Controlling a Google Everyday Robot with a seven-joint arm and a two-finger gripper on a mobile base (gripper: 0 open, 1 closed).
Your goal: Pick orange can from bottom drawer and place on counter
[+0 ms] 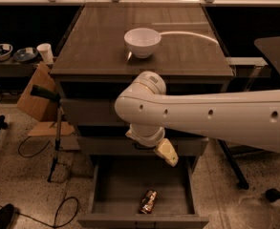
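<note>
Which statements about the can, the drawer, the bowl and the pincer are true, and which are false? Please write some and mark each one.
1. The can lies inside the open bottom drawer. True.
2. The white bowl stands on the counter. True.
3. The pincer hangs above the drawer, apart from the can. True.
4. The bowl is upside down. False: its opening faces up.
5. The can stands upright. False: it lies on its side.
6. A second can is on the counter. False: no can is there.

no legible text; orange can (148, 202) patches maybe print, unreadable; gripper (167, 152) above open bottom drawer (118, 185).
</note>
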